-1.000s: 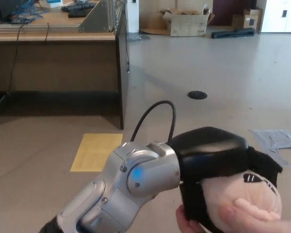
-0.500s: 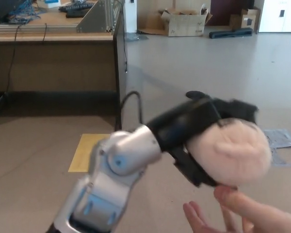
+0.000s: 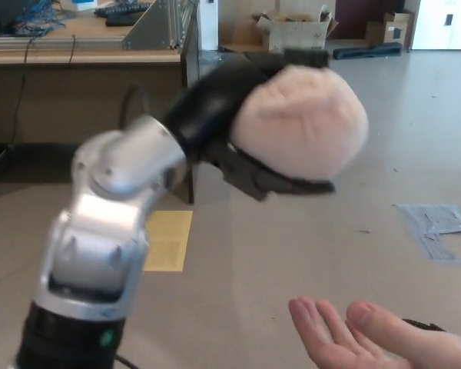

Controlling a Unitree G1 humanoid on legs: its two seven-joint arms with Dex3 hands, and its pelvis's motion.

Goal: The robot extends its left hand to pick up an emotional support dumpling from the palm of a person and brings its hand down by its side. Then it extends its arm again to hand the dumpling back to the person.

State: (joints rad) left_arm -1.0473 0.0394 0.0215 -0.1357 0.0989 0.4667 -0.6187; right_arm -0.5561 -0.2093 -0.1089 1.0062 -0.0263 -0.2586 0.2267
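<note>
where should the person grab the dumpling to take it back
By the bare rounded right side of the dumpling, cupped from below-right by the person's open palm. The left hand already wraps its left side and underside, so only that bulge is free.

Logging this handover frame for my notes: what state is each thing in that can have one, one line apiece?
left hand: shut on the dumpling, raised clear above the person's palm.
dumpling: gripped in the left hand, lifted, touching nothing else.
person's hand: open, palm up, empty, below the dumpling.
right hand: barely in view behind the person's wrist.
cardboard box: on the floor far back, flaps open.
</note>
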